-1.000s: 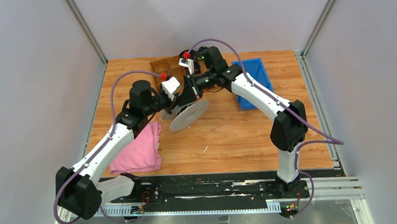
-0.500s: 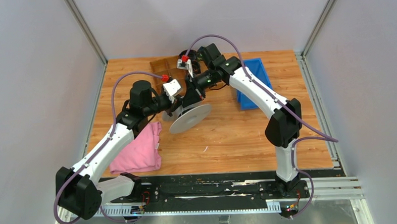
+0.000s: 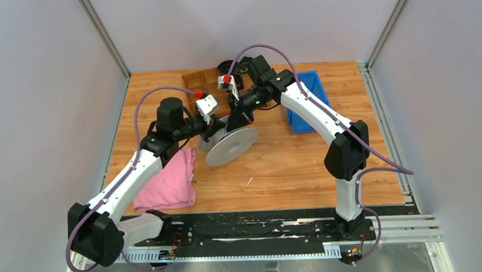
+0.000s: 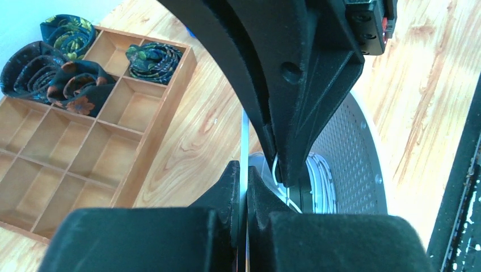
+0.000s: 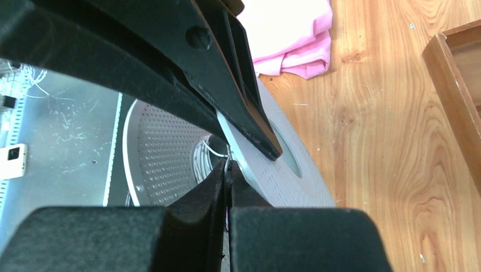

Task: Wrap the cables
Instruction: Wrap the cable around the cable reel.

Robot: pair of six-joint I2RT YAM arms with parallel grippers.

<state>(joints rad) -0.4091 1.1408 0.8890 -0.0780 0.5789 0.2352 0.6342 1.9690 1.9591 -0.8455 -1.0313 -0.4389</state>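
Note:
A grey perforated spool (image 3: 231, 145) is held tilted above the table. My left gripper (image 3: 215, 128) (image 4: 244, 170) is shut on the thin edge of one spool flange (image 4: 244, 136). The thin white cable (image 4: 277, 170) (image 5: 215, 153) runs from the windings on the hub (image 4: 321, 184) into my right gripper (image 5: 227, 165) (image 3: 236, 119). That gripper is shut on the cable, right above the spool and close against the left gripper. In the top view the cable itself is too fine to make out.
A folded pink cloth (image 3: 167, 182) lies at the front left. At the back stands a wooden divided tray (image 3: 207, 82) (image 4: 85, 141) holding dark coiled bundles (image 4: 54, 65). A blue bin (image 3: 307, 99) sits at the back right.
My right wrist has turned and shifted a little, carrying the cable. The spool has tipped a little flatter. The left gripper has barely moved.

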